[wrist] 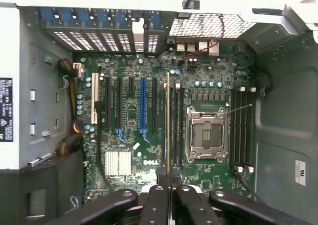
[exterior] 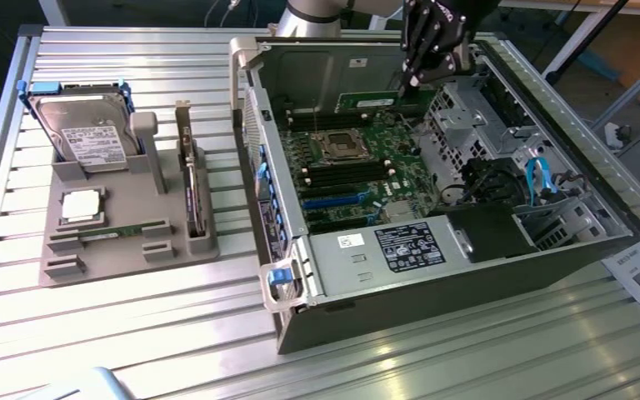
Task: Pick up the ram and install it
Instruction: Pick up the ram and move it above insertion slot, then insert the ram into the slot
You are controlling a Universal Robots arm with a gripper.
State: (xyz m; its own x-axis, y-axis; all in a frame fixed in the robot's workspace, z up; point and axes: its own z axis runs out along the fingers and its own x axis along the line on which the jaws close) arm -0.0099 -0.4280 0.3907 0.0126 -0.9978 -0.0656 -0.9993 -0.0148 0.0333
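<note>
Slatted metal worktop [exterior: 131,333] carries an open case [exterior: 432,275] along the exterior view's right side, reaching back to the far edge. Over the case's far end hangs the gripper [exterior: 415,82], clenched on the ram [exterior: 372,102]. In the wrist view the stick runs edge-on away from the fingertips [wrist: 158,171], above the board [wrist: 129,115] and just beside the pair of dark slots [wrist: 177,125] next to the open socket [wrist: 205,134]. It looks clear of the board, not yet seated. To do this step well, I judge the stick should be kept parallel to one slot and centred over it. Its notch should match the slot's key and the end latches should be swung out. The push should be straight and even, so neither end goes in first. Toward the opposite side of the worktop sits a grey holder [exterior: 131,242] with a drive [exterior: 84,125].
</note>
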